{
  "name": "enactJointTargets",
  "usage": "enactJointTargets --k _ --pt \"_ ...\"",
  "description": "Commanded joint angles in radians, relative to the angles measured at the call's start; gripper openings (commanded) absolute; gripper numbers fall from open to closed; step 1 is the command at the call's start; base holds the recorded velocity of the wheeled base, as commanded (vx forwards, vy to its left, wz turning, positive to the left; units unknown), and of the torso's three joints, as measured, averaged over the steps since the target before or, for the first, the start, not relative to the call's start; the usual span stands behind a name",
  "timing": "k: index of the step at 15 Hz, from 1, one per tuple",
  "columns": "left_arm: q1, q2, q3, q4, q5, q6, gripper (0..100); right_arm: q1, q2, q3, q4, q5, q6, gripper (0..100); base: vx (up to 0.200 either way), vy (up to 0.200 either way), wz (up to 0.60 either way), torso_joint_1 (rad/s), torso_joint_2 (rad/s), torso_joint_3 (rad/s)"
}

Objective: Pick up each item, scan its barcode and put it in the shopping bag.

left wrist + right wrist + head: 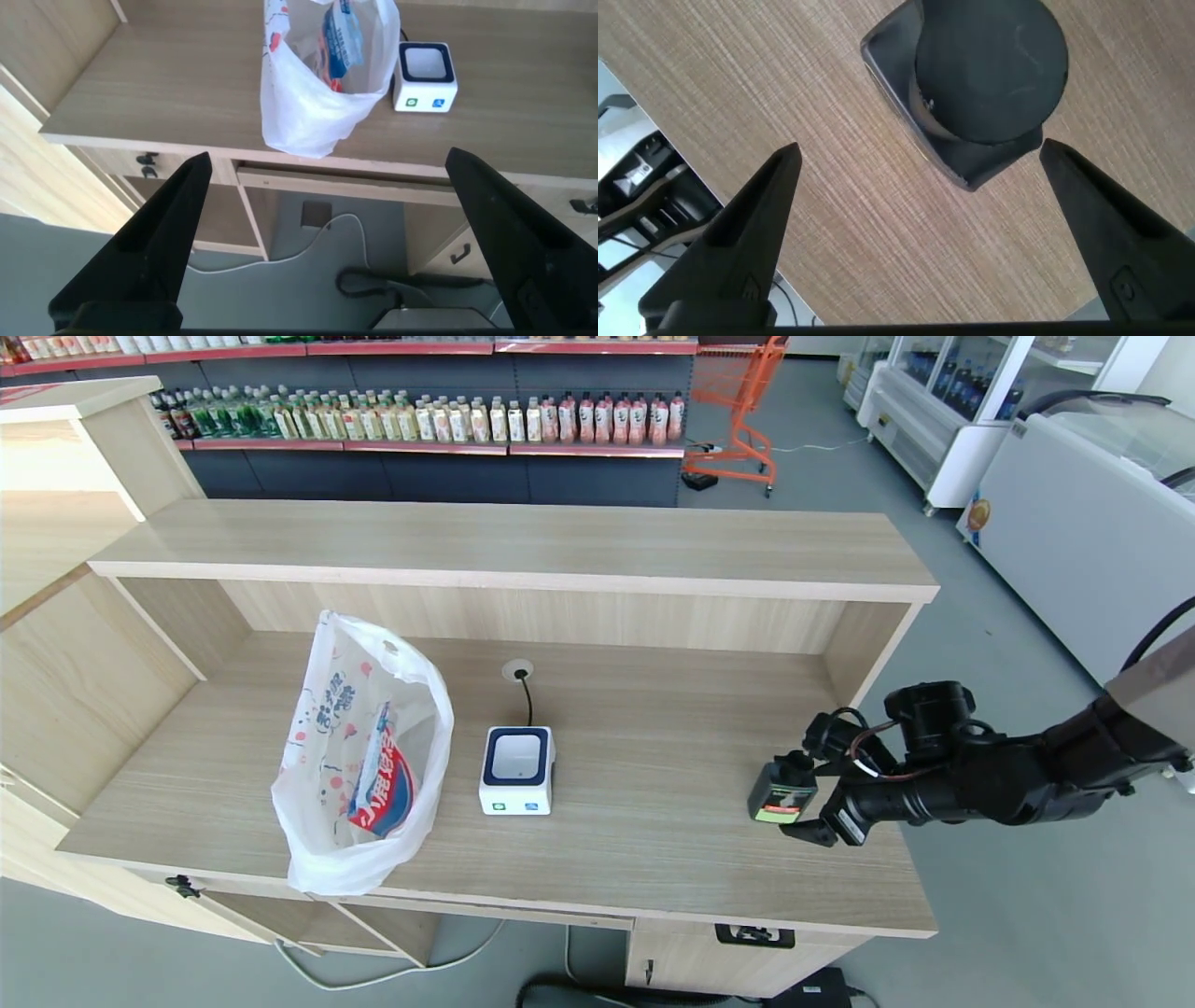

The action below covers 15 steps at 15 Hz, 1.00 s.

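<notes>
A small dark bottle (782, 793) with a black cap (990, 65) and a red-and-green label stands upright near the right end of the wooden counter (653, 821). My right gripper (807, 795) is open, its fingertips (785, 163) level with the bottle's near side, one on each side, not touching it. The white shopping bag (322, 775) stands open on the counter's left part with a red, white and blue packet (383, 784) inside. The white barcode scanner (516, 770) sits right of the bag. My left gripper (327, 159) hangs open higher than the counter top, out beyond its front edge, in front of the bag (318, 103).
A raised ledge (513, 546) runs along the counter's back, with side walls at both ends. The scanner's black cable (526, 695) leads to a hole behind it. Bare counter lies between scanner and bottle. Drink shelves, an orange trolley (742, 411) and freezers stand beyond.
</notes>
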Motion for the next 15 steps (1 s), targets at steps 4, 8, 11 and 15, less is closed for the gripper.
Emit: enactJointTargets --k 4,8,11,15 --pt "0.000 0.000 0.000 0.000 0.001 0.000 100 0.034 0.044 -0.027 -0.030 0.008 0.003 100 0.000 0.000 0.00 0.000 0.00 0.000" --pt "0.000 0.000 0.000 0.000 0.001 0.000 100 0.059 0.067 -0.040 -0.092 0.002 0.095 0 0.000 0.000 0.00 0.000 0.00 0.000" --pt "0.000 0.000 0.000 0.000 0.001 0.000 100 0.059 0.060 -0.030 -0.093 0.002 0.096 0 0.000 0.000 0.00 0.000 0.00 0.000" --pt "0.000 0.000 0.000 0.000 0.001 0.000 100 0.014 -0.069 0.004 -0.181 0.002 0.184 0 0.000 0.000 0.00 0.000 0.00 0.000"
